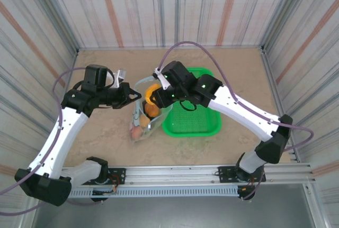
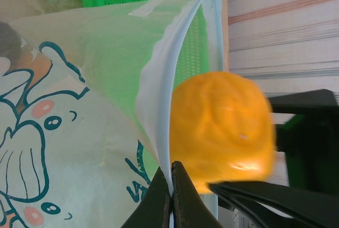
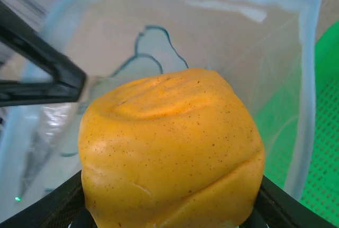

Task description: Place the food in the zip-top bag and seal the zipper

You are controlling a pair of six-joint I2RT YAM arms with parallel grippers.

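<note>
Right tool (image 1: 158, 98) is clamped on an orange round toy fruit (image 3: 172, 148) w/ dimpled skin, black fingers (image 3: 288, 209) pressed against both its sides low down. Fruit hangs at the open mouth of a clear crinkly zip-top bag (image 2: 79, 106) w/ teal cartoon print; can't tell if it's past the rim. Left tool (image 2: 170, 199) is pinched tight on the pale blue zipper strip (image 2: 159, 101), one lip pulled apart from the other.

In right wrist view the mouth gapes wide, rim clear of fruit on top & both sides. In left wrist view fruit sits just beside the pinched lip.

Bag lies on sandy counter (image 1: 95, 133), right edge against a green mesh plastic basket (image 1: 193, 117). Striped walls box in the counter on 3 sides; bare sand left of & behind bag.

Other food inside bag (image 1: 152, 110) is blurred by plastic, kinds unclear. Fruit's underside & right fingertips are cut off at frame bottom.
</note>
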